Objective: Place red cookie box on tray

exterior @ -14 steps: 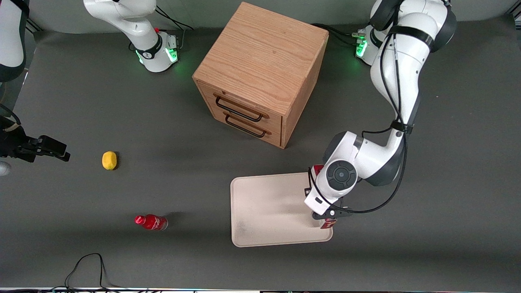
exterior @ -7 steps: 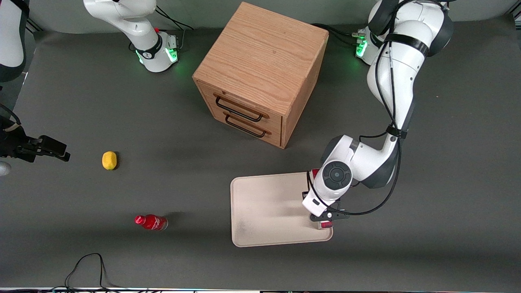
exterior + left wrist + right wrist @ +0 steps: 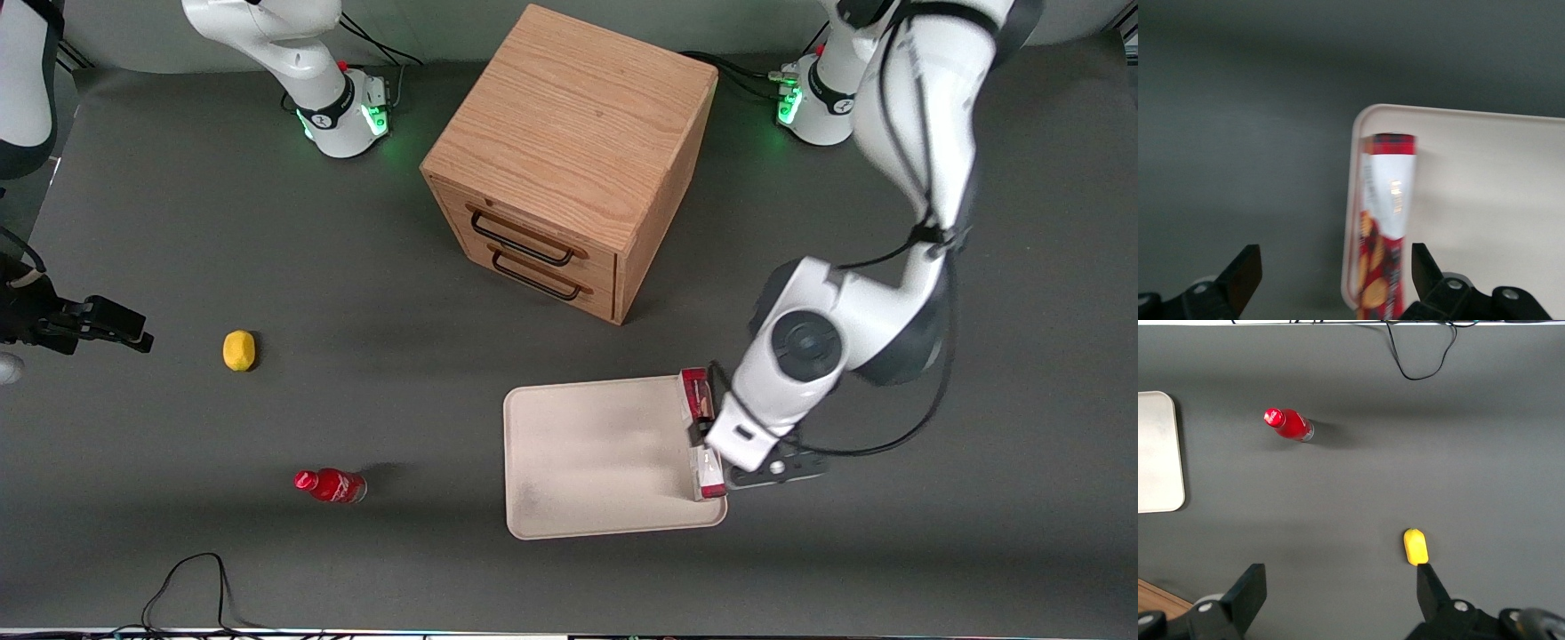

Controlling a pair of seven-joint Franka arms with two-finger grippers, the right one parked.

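Note:
The red cookie box (image 3: pixel 696 402) lies on the cream-white tray (image 3: pixel 587 444), stretched along the tray's edge toward the working arm's end. My left gripper (image 3: pixel 738 436) hovers above that edge, its wrist covering the box's middle. In the left wrist view the gripper (image 3: pixel 1333 270) is open and empty. The box (image 3: pixel 1388 200), with red ends and a whitish panel, lies below and between the spread fingers, close to one finger (image 3: pixel 1421 263), just inside the tray's rim (image 3: pixel 1358 133).
A wooden drawer cabinet (image 3: pixel 569 160) stands farther from the camera than the tray. A small red bottle (image 3: pixel 331 485) and a yellow object (image 3: pixel 238 349) lie toward the parked arm's end. A black cable (image 3: pixel 191 578) loops near the table's front edge.
The gripper has let go of the box, risen, and shifted toward the working arm's end. The box now lies partly hidden on the tray.

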